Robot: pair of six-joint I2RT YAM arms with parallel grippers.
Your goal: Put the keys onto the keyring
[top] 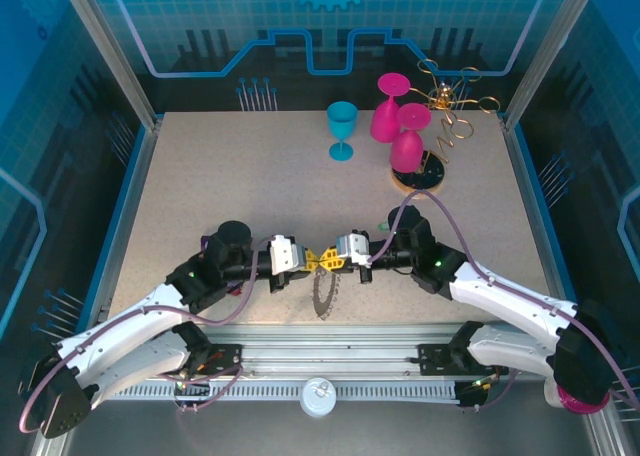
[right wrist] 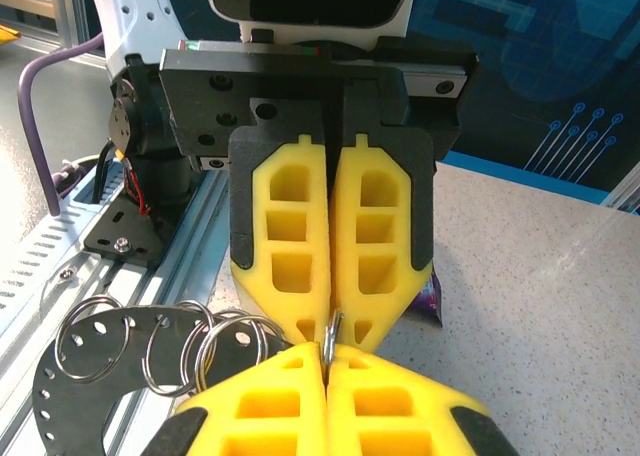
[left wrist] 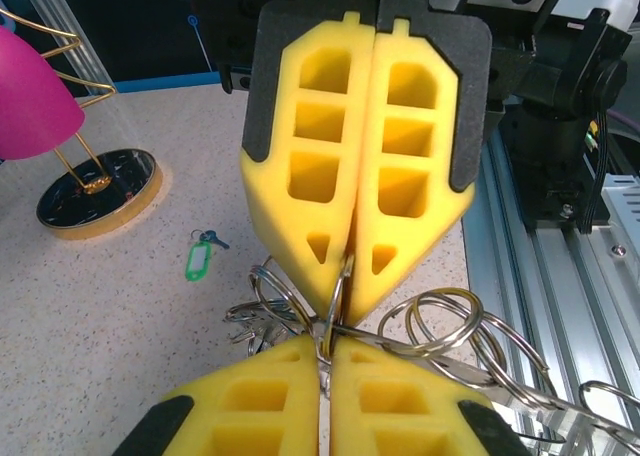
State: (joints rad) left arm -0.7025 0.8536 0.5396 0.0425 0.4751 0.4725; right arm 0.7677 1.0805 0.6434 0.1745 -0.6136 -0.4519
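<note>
My two grippers meet tip to tip above the near middle of the table, the left gripper (top: 320, 259) and the right gripper (top: 335, 260). Both are shut on one silvery wire loop (left wrist: 341, 288) of the keyring (top: 323, 294), which hangs below them as a dark grey ring. In the right wrist view my right gripper (right wrist: 325, 354) pinches that loop (right wrist: 331, 330), and the keyring (right wrist: 70, 401) with more loops shows at lower left. In the left wrist view my left gripper (left wrist: 325, 351) pinches it among tangled loops. A green-headed key (left wrist: 197, 260) lies flat on the table near the right arm, a small dark key (left wrist: 213, 240) touching its top.
A blue goblet (top: 341, 129) stands at the back, beside two pink glasses hanging upside down on a gold wire stand (top: 450, 104) on a dark round base (top: 420, 174). An aluminium rail (top: 330, 361) runs along the near edge. Something purple (right wrist: 432, 302) lies behind the left fingers.
</note>
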